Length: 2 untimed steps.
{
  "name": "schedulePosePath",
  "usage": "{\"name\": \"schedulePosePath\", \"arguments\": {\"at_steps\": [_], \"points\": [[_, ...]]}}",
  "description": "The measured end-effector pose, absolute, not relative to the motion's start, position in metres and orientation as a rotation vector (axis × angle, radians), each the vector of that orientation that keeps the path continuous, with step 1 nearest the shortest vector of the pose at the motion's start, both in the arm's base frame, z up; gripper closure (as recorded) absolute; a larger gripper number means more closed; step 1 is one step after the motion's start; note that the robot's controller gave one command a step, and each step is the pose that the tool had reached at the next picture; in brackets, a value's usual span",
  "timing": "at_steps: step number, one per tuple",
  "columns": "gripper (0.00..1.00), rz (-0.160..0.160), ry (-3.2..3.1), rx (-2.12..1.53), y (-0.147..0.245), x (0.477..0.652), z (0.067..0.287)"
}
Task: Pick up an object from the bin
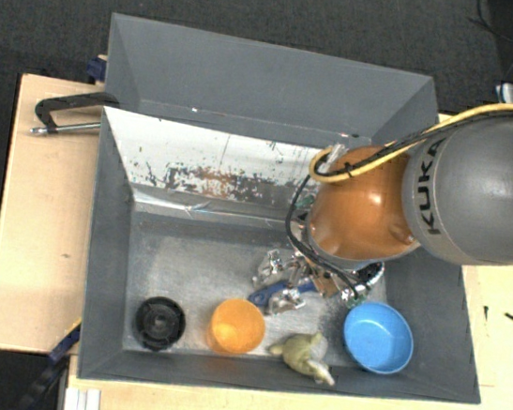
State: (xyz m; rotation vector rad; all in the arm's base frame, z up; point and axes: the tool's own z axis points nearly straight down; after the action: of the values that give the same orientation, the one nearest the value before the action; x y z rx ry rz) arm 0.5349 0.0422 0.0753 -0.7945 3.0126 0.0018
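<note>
**Operator:** What lies nearest?

**Inspector:** 4 items along your bin's (104,254) near wall, clocked from the gripper: black round cap (160,320) at 8, orange ball (238,326) at 7, olive toy animal (306,356) at 5, blue bowl (377,337) at 4.

**Operator:** And the gripper?

**Inspector:** The gripper (286,279) is mid-bin, low over a small blue piece (265,296). You cannot tell its opening or any hold.

The arm (486,189) bears the black lettering "KUKA" on its grey casing.

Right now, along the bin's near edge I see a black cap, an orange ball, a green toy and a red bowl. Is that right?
Not quite: the camera view shows the bowl is blue, not red. The black cap, orange ball and green toy lie there as you say.
</note>
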Motion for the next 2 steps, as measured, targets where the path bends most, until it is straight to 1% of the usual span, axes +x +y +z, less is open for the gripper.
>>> {"name": "schedulePosePath", "arguments": {"at_steps": [1, 2], "points": [[1.00, -0.003, 3.021, -0.809, 0.041, 0.531, 0.201], [1.00, 0.002, 2.903, -1.194, 0.083, 0.549, 0.182]]}}
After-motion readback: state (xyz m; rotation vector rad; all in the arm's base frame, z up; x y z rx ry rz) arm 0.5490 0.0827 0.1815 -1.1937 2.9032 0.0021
